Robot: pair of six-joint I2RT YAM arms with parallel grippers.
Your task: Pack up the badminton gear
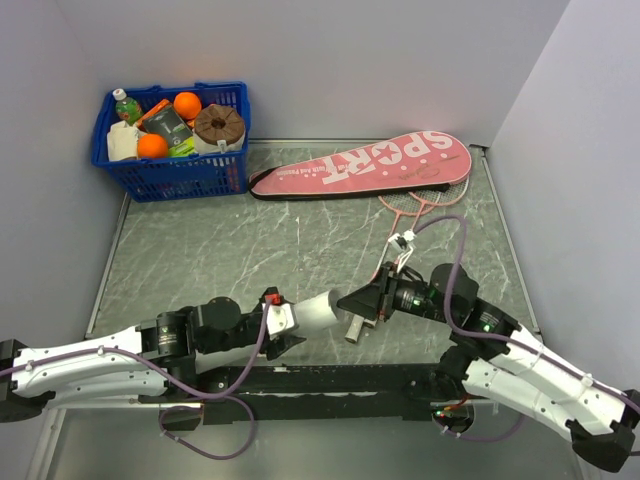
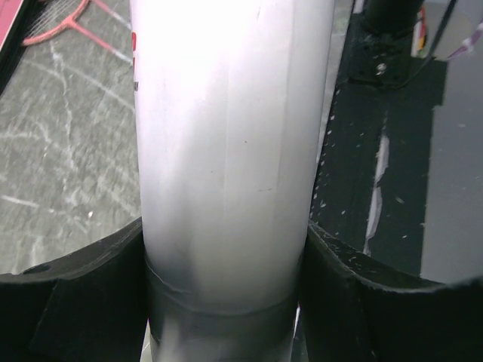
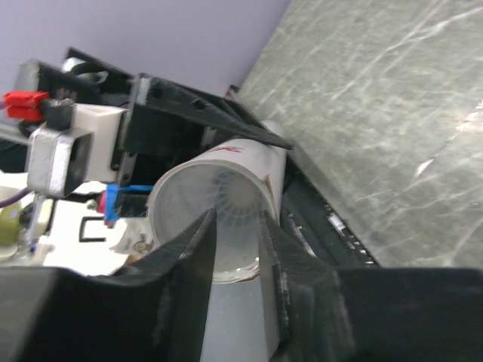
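My left gripper [image 1: 288,322] [image 2: 226,290] is shut on the long white tube [image 1: 318,312] [image 2: 234,151], held low over the table's near edge with its open mouth toward the right arm. At that mouth [image 3: 260,158] my right gripper [image 1: 358,303] [image 3: 235,226] is empty, its fingers still partly open. Ribbed white feathers of a shuttlecock [image 3: 226,192] show inside the tube. The pink "SPORT" case [image 1: 370,165] lies at the back. The two rackets [image 1: 425,200] [image 2: 64,23] stick out from under it on the right.
A blue basket [image 1: 170,170] with oranges and a bottle stands at the back left corner. Walls close in on the left, back and right. The black base rail [image 1: 330,385] runs along the near edge under both arms.
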